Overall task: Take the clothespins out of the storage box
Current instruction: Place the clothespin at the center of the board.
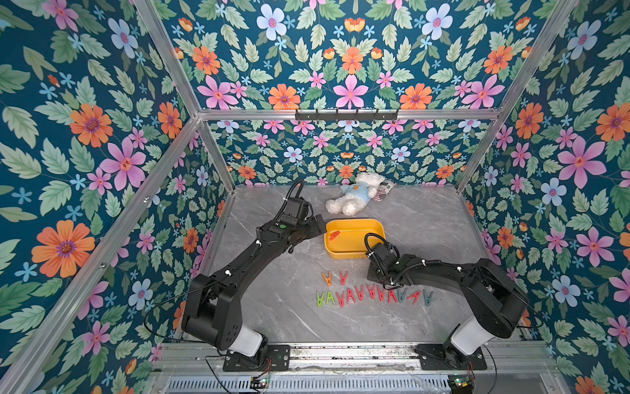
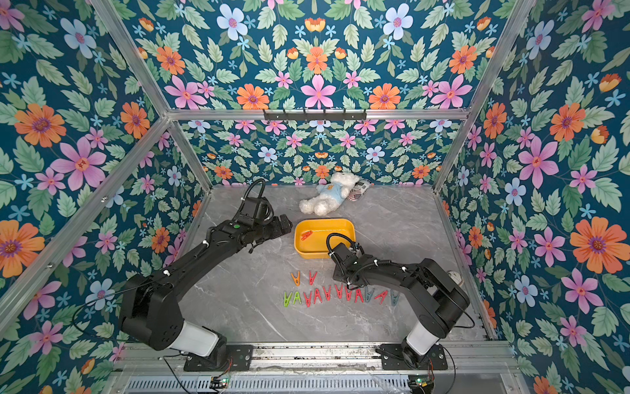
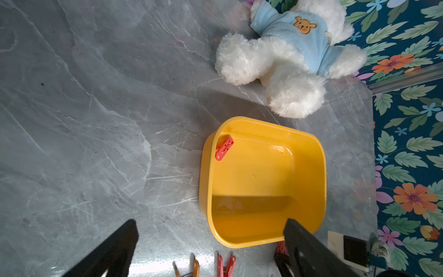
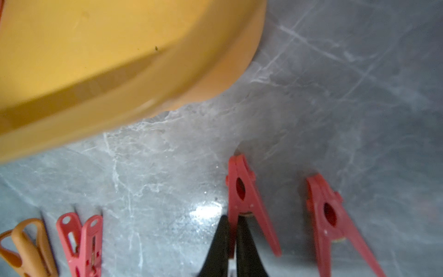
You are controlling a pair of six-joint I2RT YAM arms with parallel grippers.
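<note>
One red clothespin lies inside the yellow storage box, against the wall nearer the left arm. The other clothespins lie in two rows on the grey marble table in front of the box. The right gripper is low over one of these rows, fingers nearly together around one leg of a red peg; whether they pinch it I cannot tell. The left gripper hangs wide open beside the box. A white plush bear lies behind it.
</note>
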